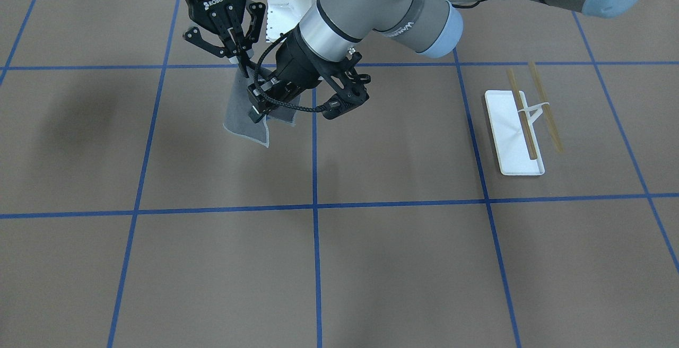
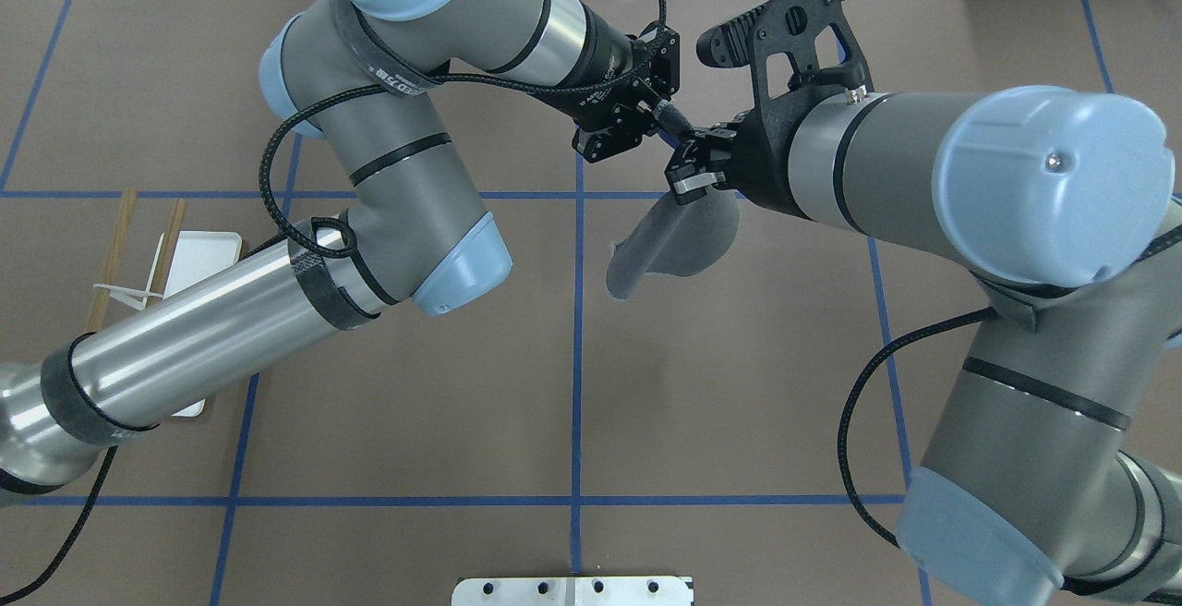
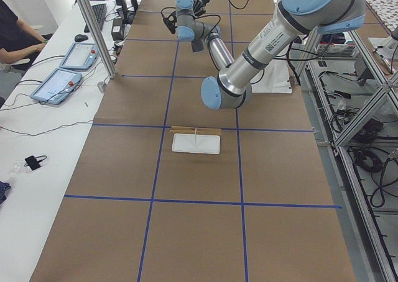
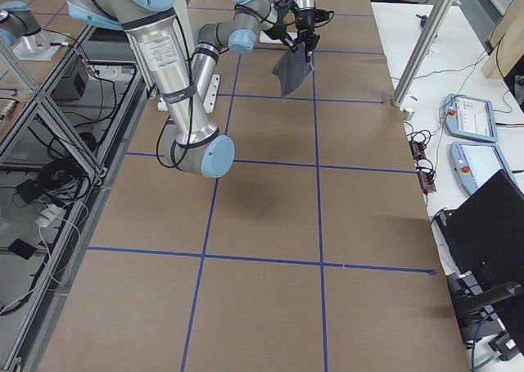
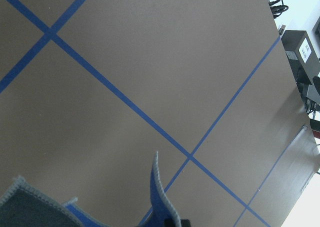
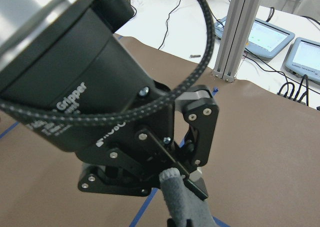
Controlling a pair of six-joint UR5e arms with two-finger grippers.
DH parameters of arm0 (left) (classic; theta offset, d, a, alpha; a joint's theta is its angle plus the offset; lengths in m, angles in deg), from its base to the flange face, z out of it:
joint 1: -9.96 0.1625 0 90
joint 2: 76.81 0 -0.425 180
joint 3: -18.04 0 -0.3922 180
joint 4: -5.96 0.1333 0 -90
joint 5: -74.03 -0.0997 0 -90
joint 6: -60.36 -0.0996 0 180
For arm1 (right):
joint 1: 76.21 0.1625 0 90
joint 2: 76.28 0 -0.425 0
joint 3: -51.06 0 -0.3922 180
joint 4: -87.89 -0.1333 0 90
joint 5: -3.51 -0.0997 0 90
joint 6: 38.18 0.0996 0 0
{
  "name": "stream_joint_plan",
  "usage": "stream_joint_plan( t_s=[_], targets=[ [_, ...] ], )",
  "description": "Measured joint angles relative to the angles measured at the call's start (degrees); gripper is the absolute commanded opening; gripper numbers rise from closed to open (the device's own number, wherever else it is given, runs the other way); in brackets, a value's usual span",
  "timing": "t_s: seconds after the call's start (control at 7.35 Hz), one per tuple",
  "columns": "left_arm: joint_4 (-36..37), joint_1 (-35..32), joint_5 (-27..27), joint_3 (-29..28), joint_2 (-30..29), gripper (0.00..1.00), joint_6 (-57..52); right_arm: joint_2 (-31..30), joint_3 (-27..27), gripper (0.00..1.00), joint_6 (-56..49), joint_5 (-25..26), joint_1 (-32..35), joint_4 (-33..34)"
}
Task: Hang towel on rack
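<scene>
Exterior front-facing view: rack stands at three o'clock on the desk; up at ten o'clock the towel dangles limp and light, left tool pinching one edge, right tool behind clamped on its top corner. It's soft cloth, so I'd say hold corners spread wide.

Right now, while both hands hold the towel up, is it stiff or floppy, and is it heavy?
Probably floppy: the towel hangs in loose folds below the right hand and left hand instead of staying flat. Likely light, since fingertip pinches at its edge carry it. It may swing or sag when moved.
</scene>
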Motion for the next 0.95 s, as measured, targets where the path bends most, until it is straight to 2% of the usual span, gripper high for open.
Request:
stream_joint_plan(
  t_s=[0.27, 0.54, 0.82, 0.95],
  targets=[
    [0.3, -0.1, 0.0, -0.1, 0.1, 0.0, 0.4, -2.3, 2.4, 1.0, -0.2, 0.6, -0.7, -0.2],
    [0.4, -0.5, 0.0, -0.2, 0.3, 0.0, 0.9, -7.1, 7.1, 1.0, -0.7, 0.3, -0.9, 0.1],
    [0.4, -1.7, 0.2, 0.4, 2.4, 0.0, 0.5, -14.2, 11.4, 1.0, -0.8, -1.8, 0.8, 1.4],
    [0.5, -3.0, 0.5, 2.8, 5.7, 0.0, 0.2, -16.8, 12.6, 1.0, -1.1, -4.6, 4.3, 5.0]
  ],
)
